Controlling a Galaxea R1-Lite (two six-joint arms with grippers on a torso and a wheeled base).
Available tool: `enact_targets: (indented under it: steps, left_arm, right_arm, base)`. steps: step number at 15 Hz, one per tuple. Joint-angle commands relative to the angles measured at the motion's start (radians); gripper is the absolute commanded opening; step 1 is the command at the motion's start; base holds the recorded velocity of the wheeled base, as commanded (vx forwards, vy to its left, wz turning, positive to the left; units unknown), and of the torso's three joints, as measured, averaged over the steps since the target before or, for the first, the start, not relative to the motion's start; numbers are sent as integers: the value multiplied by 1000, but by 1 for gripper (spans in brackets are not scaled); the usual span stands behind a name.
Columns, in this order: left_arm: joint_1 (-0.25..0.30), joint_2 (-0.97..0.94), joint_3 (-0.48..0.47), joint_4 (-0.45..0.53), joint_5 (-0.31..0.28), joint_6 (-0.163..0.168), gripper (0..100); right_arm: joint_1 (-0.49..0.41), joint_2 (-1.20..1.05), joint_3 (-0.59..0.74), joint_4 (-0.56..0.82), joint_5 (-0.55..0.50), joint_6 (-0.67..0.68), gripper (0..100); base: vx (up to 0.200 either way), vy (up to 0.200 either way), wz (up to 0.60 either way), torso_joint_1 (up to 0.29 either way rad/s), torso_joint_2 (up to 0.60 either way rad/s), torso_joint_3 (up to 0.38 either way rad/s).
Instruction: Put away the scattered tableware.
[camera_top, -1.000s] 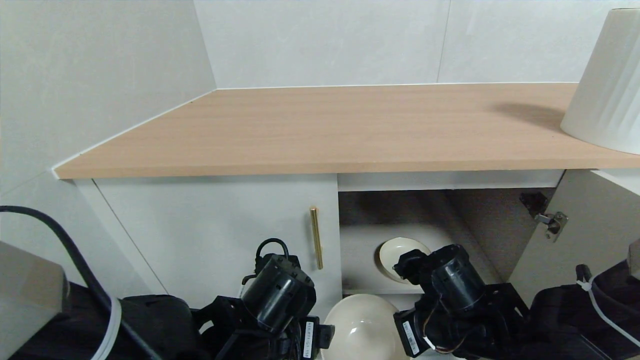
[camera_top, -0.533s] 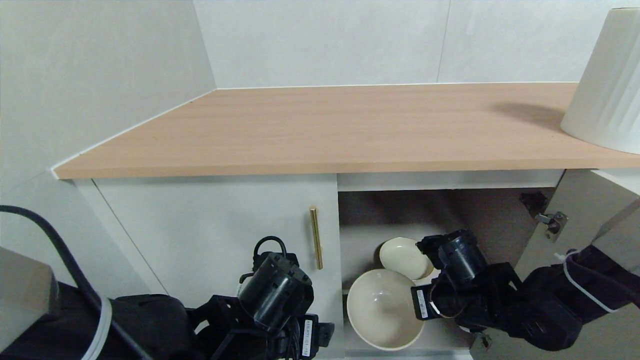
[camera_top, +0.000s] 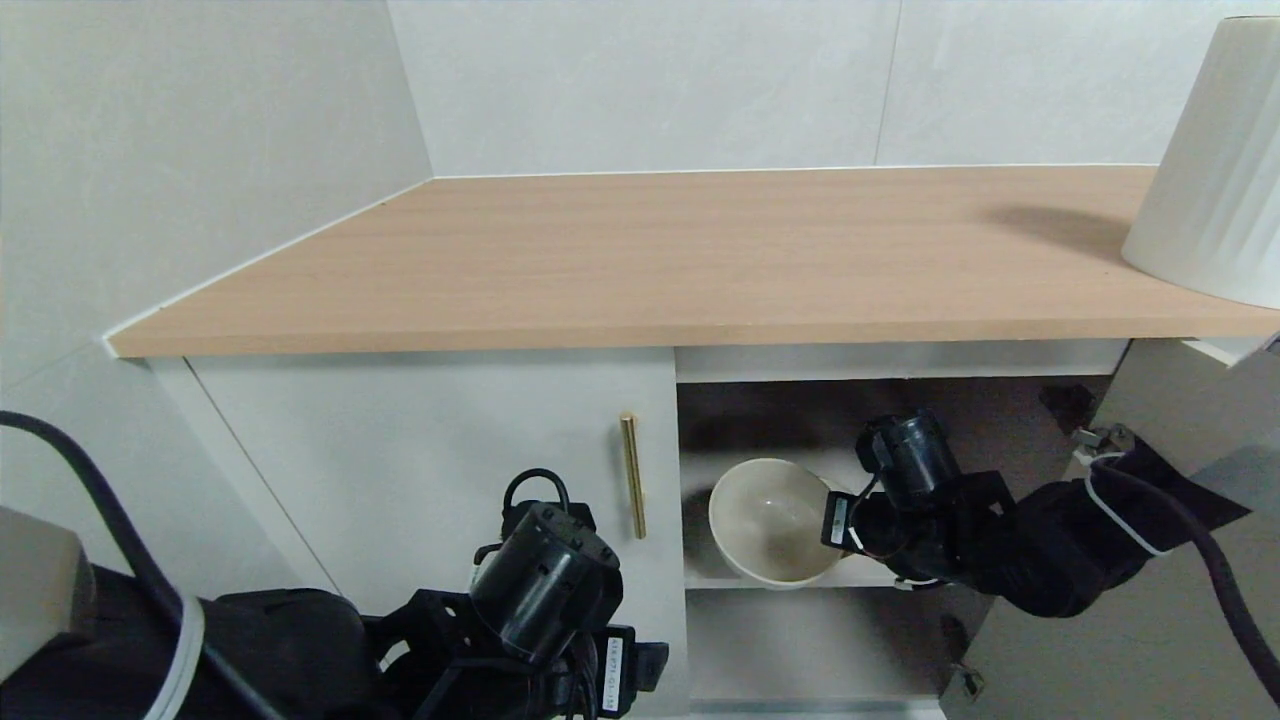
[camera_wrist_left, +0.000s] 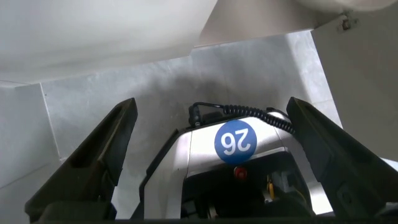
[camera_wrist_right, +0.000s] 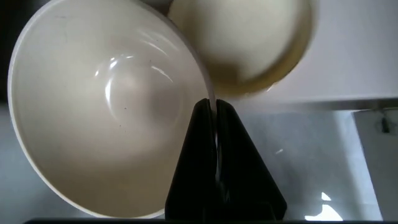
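Bowl (camera_wrist_right: 112, 106) in right end effector (camera_wrist_right: 216, 112), beside small dish (camera_wrist_right: 249, 37)

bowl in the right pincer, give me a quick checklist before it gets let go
1. Grip: right pincer shut on the rim of the bowl: ok.
2. Door open: ok.
3. Bowl over the shelf: ok.
4. Bowl seated on the shelf: cannot tell.
5. Bowl clear of the small dish behind it: cannot tell; their rims overlap in the right wrist view.
6. Left pincer open, empty: ok.
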Motion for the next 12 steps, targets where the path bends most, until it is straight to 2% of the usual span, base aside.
enact_targets:
  steps: [1,12]
  left_arm:
    - [0,-1,0,0,0,-1,100]
    - [0,2,2,0,0,-1,100]
  right_arm:
    - [-10,52,-36,0,-31,35,0]
    - [-55,89,-105,4,-166,77,0]
  base:
    - [0,0,0,0,0,0]
    - [0,0,0,0,0,0]
